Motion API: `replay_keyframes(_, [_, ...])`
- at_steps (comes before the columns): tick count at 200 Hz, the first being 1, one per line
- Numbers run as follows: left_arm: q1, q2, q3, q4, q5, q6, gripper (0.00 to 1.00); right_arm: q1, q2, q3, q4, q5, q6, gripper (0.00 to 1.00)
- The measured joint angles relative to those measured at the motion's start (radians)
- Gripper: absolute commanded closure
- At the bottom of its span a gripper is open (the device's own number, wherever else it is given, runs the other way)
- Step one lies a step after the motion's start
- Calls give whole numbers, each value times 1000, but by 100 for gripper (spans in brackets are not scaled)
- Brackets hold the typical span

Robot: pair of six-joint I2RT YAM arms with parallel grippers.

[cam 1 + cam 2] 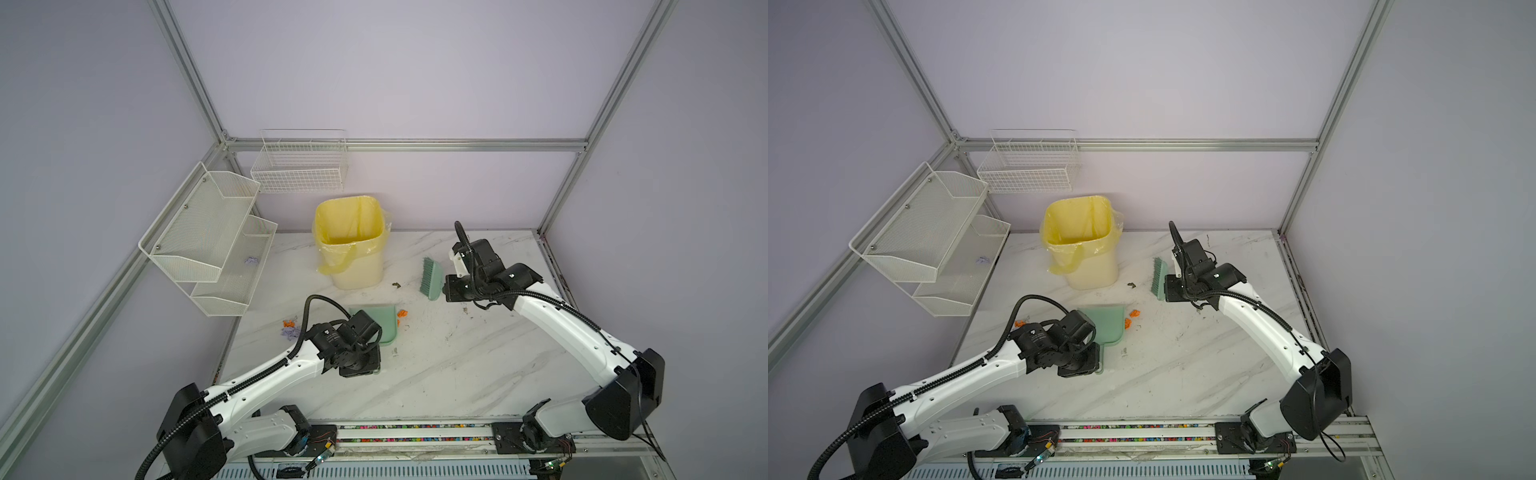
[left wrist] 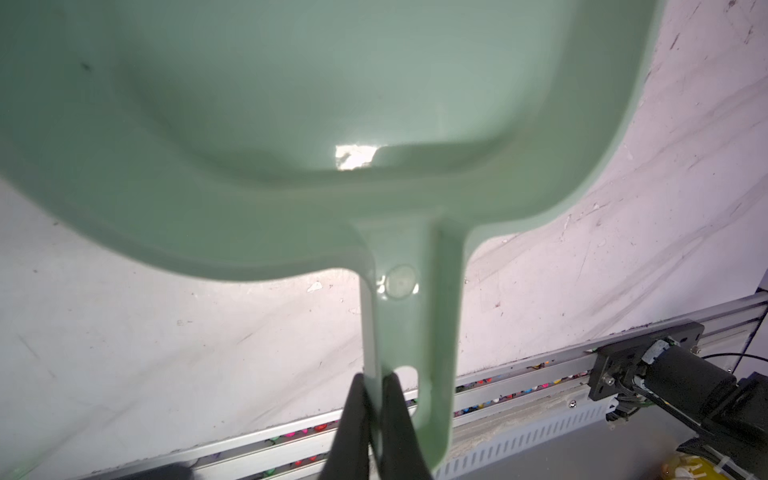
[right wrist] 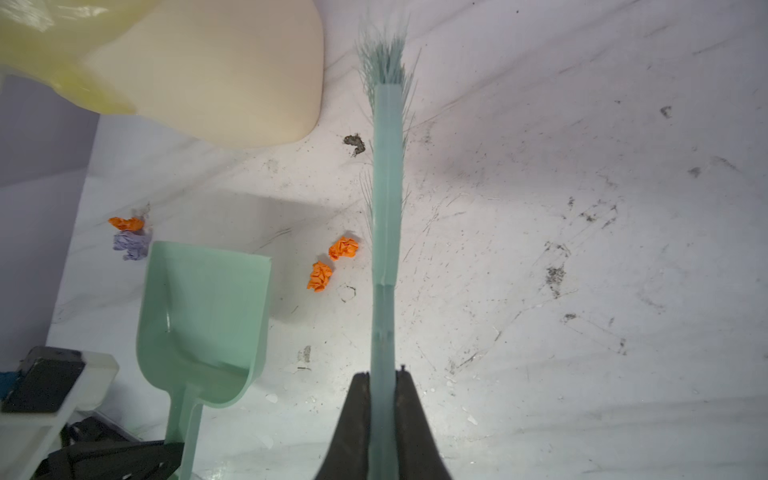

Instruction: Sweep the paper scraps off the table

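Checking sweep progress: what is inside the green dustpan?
Nothing: the dustpan looks bare in the right wrist view. In both top views the left arm covers its handle end.

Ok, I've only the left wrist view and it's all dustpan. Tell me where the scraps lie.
Observer: Two orange paper scraps lie on the table beside the dustpan, on the side toward the brush.
Operator: Give me the other side.
Observer: An orange scrap and a lilac scrap lie together there, outside the dustpan.
Operator: Now the brush.
Observer: The right gripper is shut on it, holding it past the orange pair, near the bin.
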Motion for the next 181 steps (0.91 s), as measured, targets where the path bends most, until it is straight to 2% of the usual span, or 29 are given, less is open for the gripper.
replay_keyframes(48, [-28,0,-34,9,51,-8,100,0,143,70,-25,42,-80,100])
replay_keyframes(139, [-37,98,-40,57,117,-5,100,3,184,97,-37,37,-151,100])
replay_keyframes(181, [-37,140,-40,123,151,-12,100,39,212,134,-43,54,-165,100])
